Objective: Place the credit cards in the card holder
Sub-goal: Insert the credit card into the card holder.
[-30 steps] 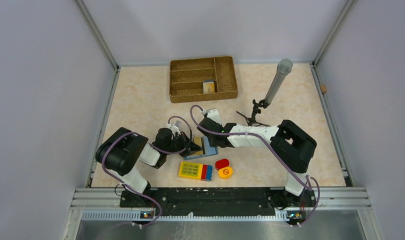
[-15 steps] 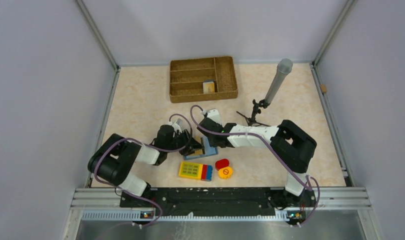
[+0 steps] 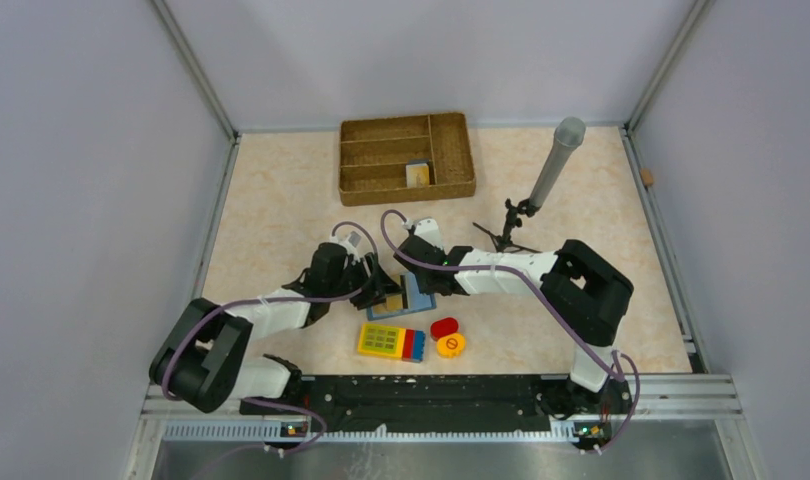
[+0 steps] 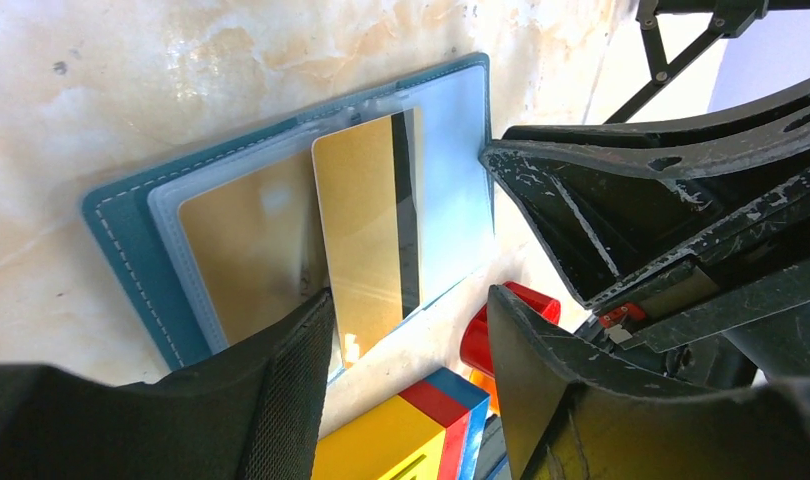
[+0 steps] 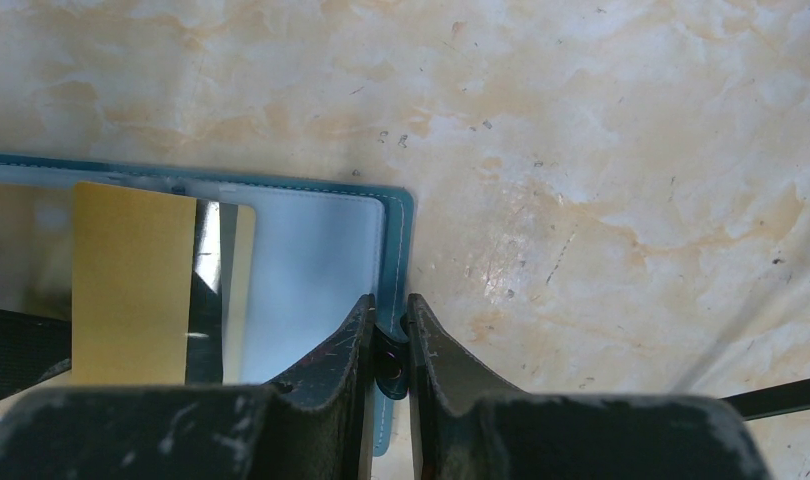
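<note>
Credit cards (image 4: 366,230) sit one pocketed, one half-slid in the card holder (image 4: 131,240), left hand (image 4: 409,300) released, right hand (image 5: 389,310) clenching its edge.

Two cards (image 4: 361,230) (both gold), one card holder (image 4: 121,230)

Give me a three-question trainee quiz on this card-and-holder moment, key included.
1. True or false: the right end effector pinches the edge of the teal folding card holder.
2. The tan-gold card with a black stripe lies: A) in the brown wicker tray; B) on the open holder; C) on the yellow keypad block.
3. Fill in: the jaws of the left end effector stand ____.
Key: 1 true; 2 B; 3 open.
</note>
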